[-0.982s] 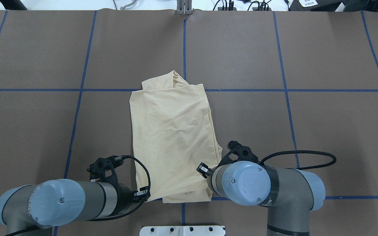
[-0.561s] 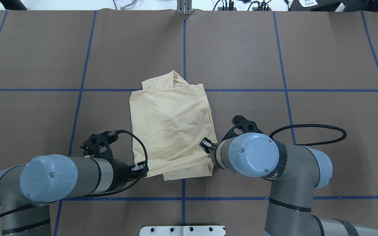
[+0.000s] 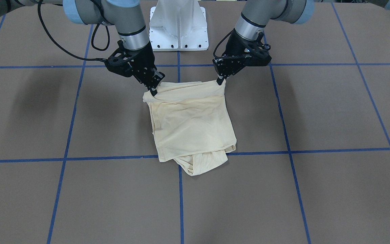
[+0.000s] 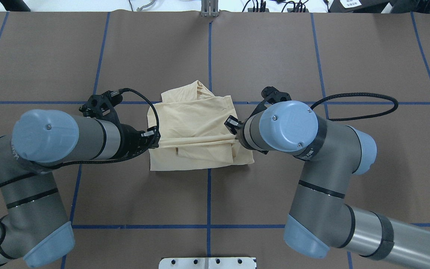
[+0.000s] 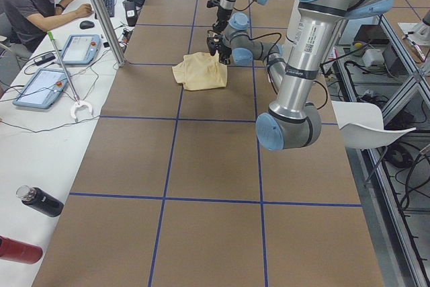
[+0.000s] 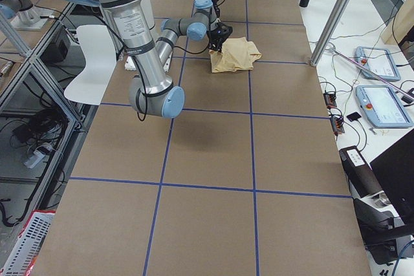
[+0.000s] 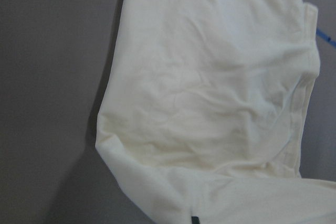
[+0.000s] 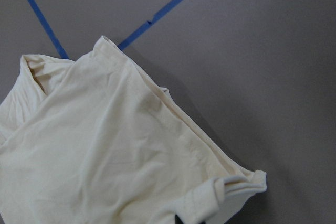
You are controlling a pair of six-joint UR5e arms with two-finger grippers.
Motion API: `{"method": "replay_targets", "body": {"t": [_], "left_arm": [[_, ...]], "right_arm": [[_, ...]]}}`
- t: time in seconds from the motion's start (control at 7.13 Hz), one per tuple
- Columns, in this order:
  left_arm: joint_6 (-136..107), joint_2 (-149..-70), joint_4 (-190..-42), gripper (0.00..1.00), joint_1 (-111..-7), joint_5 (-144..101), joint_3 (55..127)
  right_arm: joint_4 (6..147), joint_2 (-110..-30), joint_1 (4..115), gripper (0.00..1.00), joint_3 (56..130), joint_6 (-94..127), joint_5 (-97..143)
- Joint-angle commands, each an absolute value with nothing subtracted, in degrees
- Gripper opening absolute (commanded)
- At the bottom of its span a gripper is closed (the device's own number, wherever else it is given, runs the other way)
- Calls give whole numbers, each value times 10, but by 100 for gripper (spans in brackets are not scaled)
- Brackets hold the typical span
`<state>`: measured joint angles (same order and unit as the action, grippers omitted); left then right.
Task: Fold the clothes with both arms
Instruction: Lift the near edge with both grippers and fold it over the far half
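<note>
T-shirt (image 3: pixel 191 125), corners pinched in both end effectors (image 3: pixel 153 91) (image 3: pixel 220 82)

Half-folded cream T-shirt (image 3: pixel 191 125), corners aloft

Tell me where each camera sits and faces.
Front-facing: across the table, facing the robot, down on the T-shirt; left arm, right arm, left pincer, right pincer.
Overhead: behind the robot, forward and down; both arms.
Exterior left: table's end, looking along it; left arm near.
Exterior right: opposite end; right arm near.
Left wrist: over the T-shirt; one fingertip.
Right wrist: over the T-shirt; fingertips.
Shared: front-facing and overhead show both arms.
</note>
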<state>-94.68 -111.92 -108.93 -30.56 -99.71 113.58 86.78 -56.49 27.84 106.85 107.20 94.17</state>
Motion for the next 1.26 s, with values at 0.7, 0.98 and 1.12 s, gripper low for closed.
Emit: {"method": "replay_targets", "body": {"t": [0.7, 0.98, 1.12], "left_arm": [[-905, -1187, -1113, 0, -370, -998, 992], [-905, -1187, -1141, 0, -371, -998, 970], [-905, -1188, -1141, 0, -372, -998, 969]], "right_arm": [[708, -439, 355, 0, 797, 1046, 943], [708, -429, 355, 0, 777, 1044, 943], [708, -398, 355, 0, 738, 1044, 943]]}}
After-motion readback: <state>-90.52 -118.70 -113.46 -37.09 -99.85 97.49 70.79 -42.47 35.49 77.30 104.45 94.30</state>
